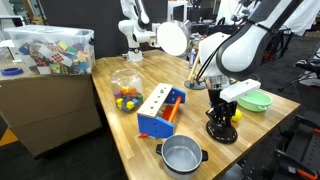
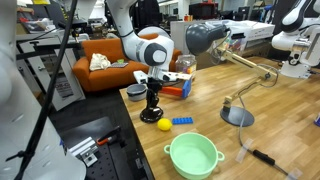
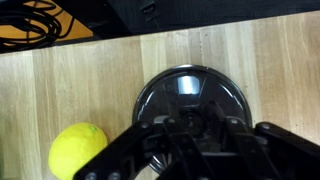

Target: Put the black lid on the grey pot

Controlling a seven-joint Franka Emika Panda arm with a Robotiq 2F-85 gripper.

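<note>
The black lid (image 3: 160,97) lies flat on the wooden table, with a yellow lemon (image 3: 78,150) close beside it. My gripper (image 3: 193,123) points down at a tilt over the lid's middle, its fingers drawn in around the small centre knob. In both exterior views the gripper (image 1: 220,112) (image 2: 152,98) reaches down onto the lid (image 1: 222,134) (image 2: 152,116), which still rests on the table. The grey pot (image 1: 181,155) stands open near the table's front edge, a short way from the lid; it also shows behind the arm (image 2: 135,92).
A light green bowl (image 1: 256,99) (image 2: 193,156) sits near the lid. A blue and orange toolbox (image 1: 160,111), a clear bowl of coloured cubes (image 1: 126,88), a desk lamp (image 2: 237,117) and a blue brick (image 2: 182,122) are on the table (image 1: 120,135).
</note>
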